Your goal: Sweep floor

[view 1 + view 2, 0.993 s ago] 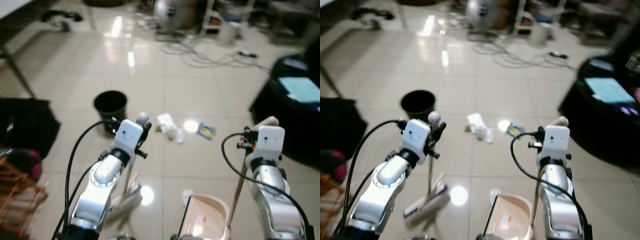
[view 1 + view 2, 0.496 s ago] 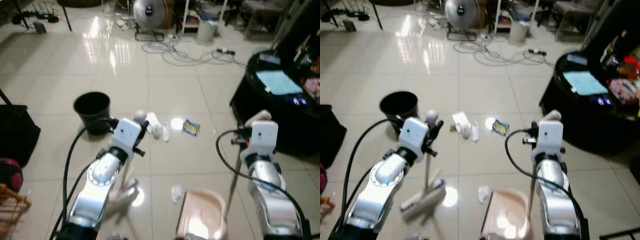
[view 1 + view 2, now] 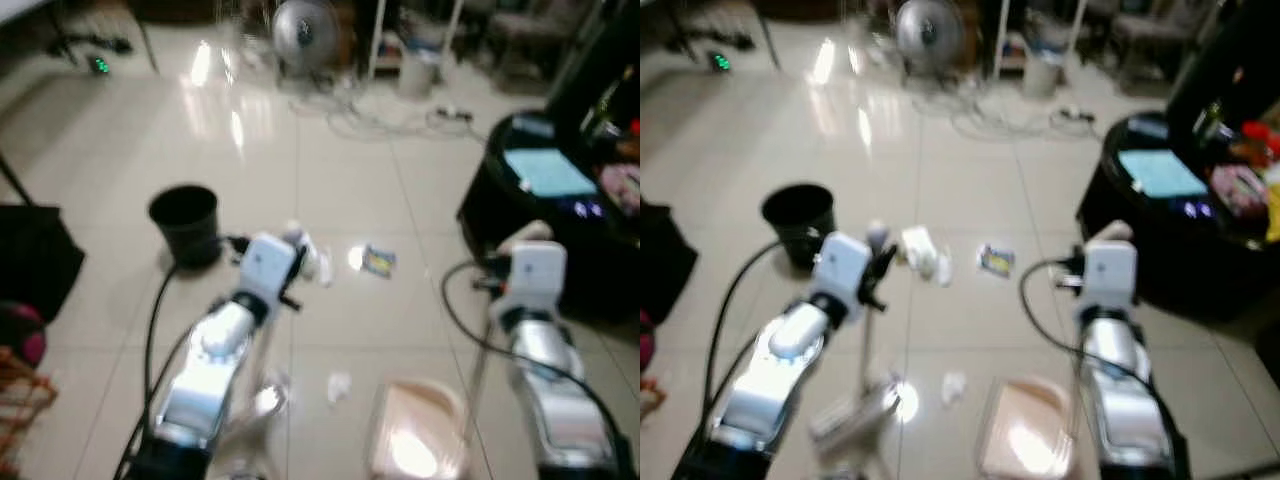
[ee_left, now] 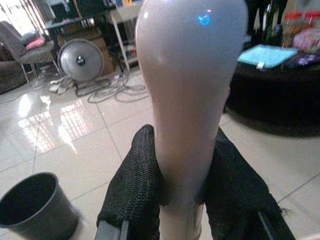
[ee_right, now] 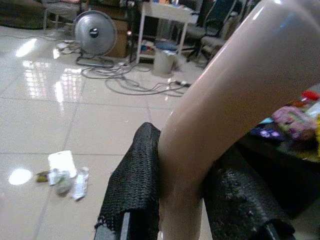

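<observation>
Step in hand, as I judge it: approach with tools up, sweeping not yet begun on the main litter. Head views are blurred, so detail is coarse.

Left claw (image 4: pixel 182 200) is clenched on the broom handle (image 4: pixel 187 95) just under its rounded pale top; the black fingers (image 4: pixel 135 190) press it from both sides. The broom head (image 3: pixel 850 415) sits on the floor (image 3: pixel 120 150) low at about 7 o'clock in the head view, bristles smeared by blur.

Right claw (image 5: pixel 182 205) is clamped on the dustpan handle (image 5: pixel 235 85), a pale tube that bends near the top. The dustpan (image 3: pixel 415 440) rests on the floor at 6 o'clock, pale pink, mouth facing left.

Litter: a small white crumpled scrap (image 3: pixel 339 383) lies just ahead of the pan, between it and the broom. A cluster of white wrappers (image 5: pixel 65 175) and a blue-yellow packet (image 3: pixel 378 262) sits farther out toward 12 o'clock, near a black bin (image 3: pixel 187 222) at 10 o'clock.

Next move, in my view: drag the broom head behind the near scrap and pull it toward the pan mouth, then step forward to the cluster.
</observation>
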`<state>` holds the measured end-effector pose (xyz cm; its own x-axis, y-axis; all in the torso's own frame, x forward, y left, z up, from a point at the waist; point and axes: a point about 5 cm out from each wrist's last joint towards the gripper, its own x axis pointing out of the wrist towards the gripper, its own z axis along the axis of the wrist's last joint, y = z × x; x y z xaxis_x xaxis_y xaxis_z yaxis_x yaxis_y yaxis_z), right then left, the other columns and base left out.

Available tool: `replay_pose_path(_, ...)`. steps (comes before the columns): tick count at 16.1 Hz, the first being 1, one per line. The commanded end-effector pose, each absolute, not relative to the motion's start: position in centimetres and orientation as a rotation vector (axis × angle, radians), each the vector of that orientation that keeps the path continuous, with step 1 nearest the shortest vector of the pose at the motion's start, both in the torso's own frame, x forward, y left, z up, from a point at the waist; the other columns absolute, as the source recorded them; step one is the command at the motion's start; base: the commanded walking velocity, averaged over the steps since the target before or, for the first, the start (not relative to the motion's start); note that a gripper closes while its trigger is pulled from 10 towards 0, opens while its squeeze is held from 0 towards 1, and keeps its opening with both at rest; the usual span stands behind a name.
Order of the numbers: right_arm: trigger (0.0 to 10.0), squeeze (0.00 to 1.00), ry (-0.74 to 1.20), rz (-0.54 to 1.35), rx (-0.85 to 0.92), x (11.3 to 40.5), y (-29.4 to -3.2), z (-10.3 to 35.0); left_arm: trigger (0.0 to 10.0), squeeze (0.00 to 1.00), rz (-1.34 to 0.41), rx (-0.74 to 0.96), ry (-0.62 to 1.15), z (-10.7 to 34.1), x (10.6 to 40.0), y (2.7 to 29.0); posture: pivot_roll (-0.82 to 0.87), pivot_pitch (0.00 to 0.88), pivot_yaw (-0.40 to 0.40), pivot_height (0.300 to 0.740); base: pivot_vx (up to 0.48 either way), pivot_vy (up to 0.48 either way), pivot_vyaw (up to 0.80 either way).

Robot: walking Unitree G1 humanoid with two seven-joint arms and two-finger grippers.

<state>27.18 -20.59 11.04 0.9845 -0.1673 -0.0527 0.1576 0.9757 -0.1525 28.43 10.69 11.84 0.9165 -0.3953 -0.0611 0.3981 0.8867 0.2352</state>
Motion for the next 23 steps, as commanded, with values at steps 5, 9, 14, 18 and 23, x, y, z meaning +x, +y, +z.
replay_pose_path(5,10.0,0.0,-0.046,-0.138,-0.165,28.8,-21.4,12.2,10.0,0.0,-0.279,0.247,-0.073,13.2,30.4,11.0,0.05,0.085,-0.045,0.74,0.0,0.0,0.0)
replay_pose_path(9,10.0,0.0,-0.061,-0.107,-0.305,29.7,-22.0,11.4,10.0,0.0,-0.192,0.176,-0.107,13.9,31.6,10.7,0.06,0.161,-0.032,0.74,0.0,0.0,0.0)
replay_pose_path(14,10.0,0.0,-0.149,-0.17,-0.245,30.9,-23.8,11.8,10.0,0.0,-0.11,0.017,-0.145,14.3,33.1,11.1,0.1,0.253,-0.034,0.74,0.0,0.0,0.0)
replay_pose_path(18,10.0,0.0,-0.183,-0.132,-0.291,31.8,-23.3,11.3,10.0,0.0,-0.105,-0.019,-0.138,14.1,33.5,10.8,0.15,0.318,0.014,0.74,0.0,0.0,0.0)
replay_pose_path(23,10.0,0.0,-0.181,-0.14,-0.296,31.7,-23.1,10.4,10.0,0.0,-0.134,-0.018,-0.12,13.4,33.6,10.0,0.12,0.314,0.035,0.74,0.0,0.0,0.0)
